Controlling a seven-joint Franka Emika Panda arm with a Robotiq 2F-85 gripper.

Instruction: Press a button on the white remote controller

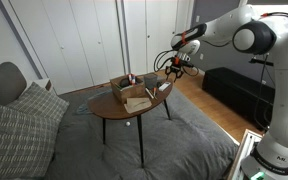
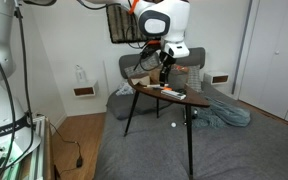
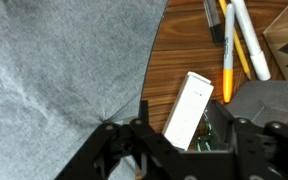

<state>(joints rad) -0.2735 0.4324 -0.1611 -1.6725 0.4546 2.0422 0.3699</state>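
White slim plastic remote controller (image 3: 189,108): I count one, running 7 to 1 o'clock; three pens (image 3: 227,65); my claw (image 3: 187,140) spread wide, empty.

No text, label, brand or number is legible to me in any view; remote (image 3: 189,108), pens (image 3: 227,55) and box (image 3: 287,35), right of frame, unreadable.
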